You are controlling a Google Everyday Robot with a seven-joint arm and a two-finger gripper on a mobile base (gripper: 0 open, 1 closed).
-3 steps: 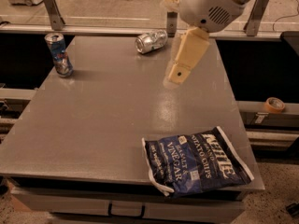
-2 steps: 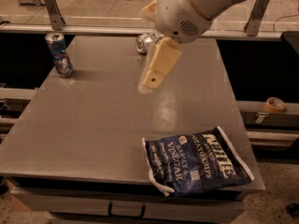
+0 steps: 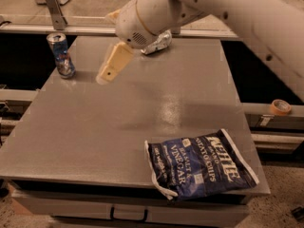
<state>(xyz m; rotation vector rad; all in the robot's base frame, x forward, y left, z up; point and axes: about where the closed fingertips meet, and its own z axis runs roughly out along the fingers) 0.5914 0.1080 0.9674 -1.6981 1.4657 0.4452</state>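
My gripper (image 3: 108,72) hangs above the table (image 3: 95,127) at far left, near the upright blue can (image 3: 61,55) on its left; it is open. A silver can (image 3: 159,42) lies farther back, a chip bag (image 3: 202,167) near right

Cream gripper (image 3: 110,71) above grey tabletop (image 3: 95,127). Upright blue can (image 3: 61,55) near at 9 o'clock, lying silver can (image 3: 156,42) at 2, blue chip bag (image 3: 202,167) at 5; 7 open.

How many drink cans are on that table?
2. A blue can stands at the table's left rear; a silver can lies at the back, partly behind the arm. The hand hovers between them.
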